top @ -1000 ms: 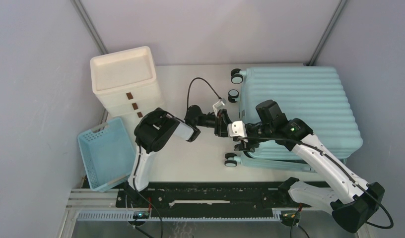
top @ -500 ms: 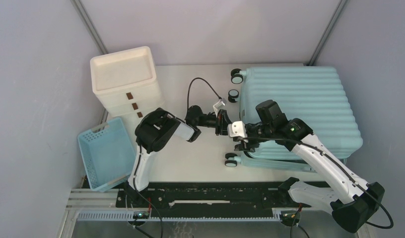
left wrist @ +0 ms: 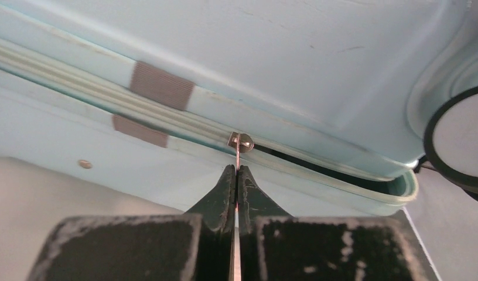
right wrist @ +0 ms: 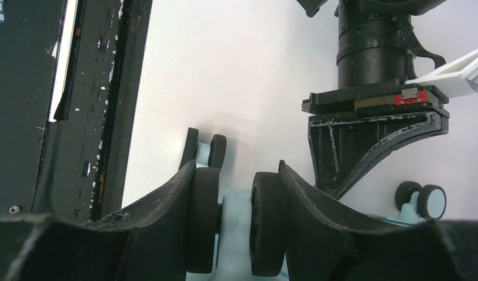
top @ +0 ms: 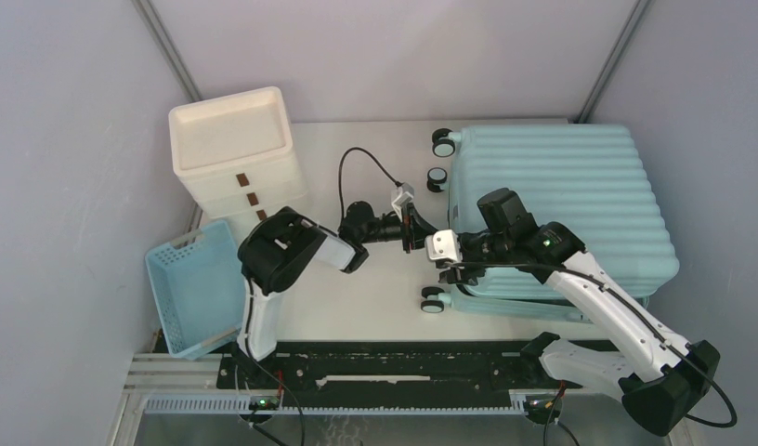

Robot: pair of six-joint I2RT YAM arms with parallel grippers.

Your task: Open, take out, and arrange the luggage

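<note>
The light-blue ribbed luggage [top: 561, 195] lies flat at the right of the table. My left gripper [top: 412, 229] is at its left side, shut on the metal zipper pull [left wrist: 241, 142]. In the left wrist view my left gripper [left wrist: 236, 169] pinches the thin pull tab, and a dark open gap [left wrist: 342, 168] runs to the right of the slider along the luggage [left wrist: 283, 47]. My right gripper [top: 447, 270] is at the near-left corner. In the right wrist view my right gripper [right wrist: 236, 171] is shut on a twin black wheel [right wrist: 266, 222] of the luggage.
A white drawer unit [top: 234, 153] with brown handles stands at the back left. A blue lattice basket [top: 197, 286] lies at the near left. Other luggage wheels [top: 440, 143] stick out leftwards. A black rail [top: 385, 367] runs along the near edge. Grey walls close in on both sides.
My left arm has drawn back a little to the left, having just pinched the zipper pull. The right arm has not moved.
</note>
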